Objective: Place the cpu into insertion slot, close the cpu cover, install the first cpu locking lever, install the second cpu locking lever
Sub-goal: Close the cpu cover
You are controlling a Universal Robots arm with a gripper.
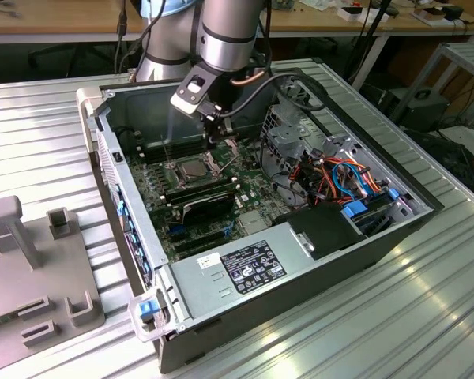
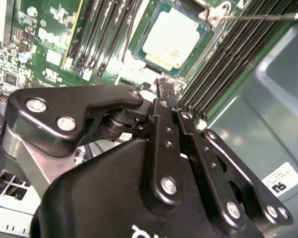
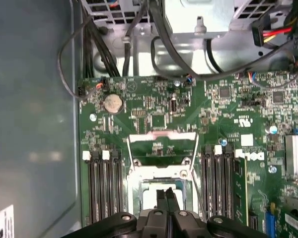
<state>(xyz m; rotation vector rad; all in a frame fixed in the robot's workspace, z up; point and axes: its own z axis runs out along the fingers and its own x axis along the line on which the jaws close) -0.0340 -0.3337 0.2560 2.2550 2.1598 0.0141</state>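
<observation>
The cpu [image 2: 171, 35], a flat square chip with a silvery top, lies in the insertion slot [image 2: 149, 63] on the green motherboard; in the exterior view the cpu [image 1: 191, 168] sits mid-board. The cpu cover [image 3: 161, 134], a thin silvery frame, is swung open past the slot, with green board showing through its opening. A thin locking lever [image 2: 258, 16] stands raised beside the slot. My gripper [image 3: 166, 192] hovers just above the slot's far edge, by the cover's hinge, fingers [image 2: 160, 106] shut together with nothing between them. In the exterior view the gripper [image 1: 215, 142] hangs over the board behind the cpu.
Black memory slots [image 3: 102, 186] flank the socket on both sides. The case wall [image 3: 35, 124] rises close by, and cables [image 3: 164, 49] and a drive cage lie beyond the board. A power supply [image 1: 245, 264] and a grey fixture block [image 1: 31, 268] sit nearer the camera.
</observation>
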